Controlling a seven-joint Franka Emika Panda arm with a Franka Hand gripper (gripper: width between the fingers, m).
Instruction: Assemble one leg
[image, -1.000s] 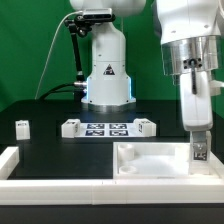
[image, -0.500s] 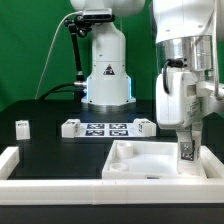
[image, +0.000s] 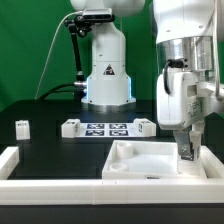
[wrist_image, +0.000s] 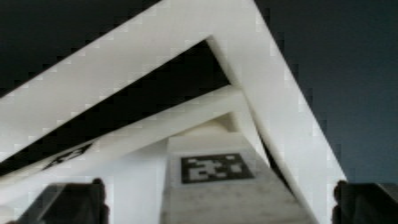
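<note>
A small white leg (image: 22, 126) with a marker tag stands alone on the black table at the exterior view's left, far from my gripper. Two similar small tagged blocks (image: 70, 127) (image: 143, 126) stand at either end of the marker board (image: 105, 128). My gripper (image: 186, 152) is low over the right rim of the large white panel (image: 145, 160). In the wrist view the gripper (wrist_image: 217, 200) is open. Its dark fingers (wrist_image: 71, 203) stand wide apart on either side of a tagged leg standing in the panel's corner. The gripper holds no leg.
A white raised border (image: 12, 166) runs along the table's front and left side, close to the panel. The robot's white base (image: 105, 70) stands behind the marker board. A green backdrop closes the far side.
Since one second ago the gripper has shifted to the exterior view's left and turned, and the panel has shifted left and turned with it. Nothing but the gripper's opening fingers has moved in the last half second.
</note>
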